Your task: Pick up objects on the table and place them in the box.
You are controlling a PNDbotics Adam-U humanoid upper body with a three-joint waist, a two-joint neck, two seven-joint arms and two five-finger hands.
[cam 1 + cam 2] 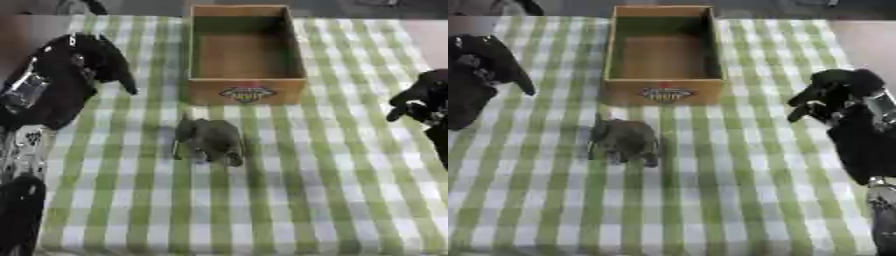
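A small grey toy elephant stands on the green-and-white checked tablecloth, just in front of the box. The wooden box sits at the far middle, open on top and with nothing inside; its front wall bears a diamond-shaped label. My left hand hovers at the far left, level with the box, fingers relaxed and pointing sideways, holding nothing. My right hand hangs at the right edge, to the right of the elephant, fingers loosely bent, with nothing in it. Neither hand touches the elephant.
The checked cloth covers the table to its near edge. My left forearm runs down the left side and my right forearm down the right side.
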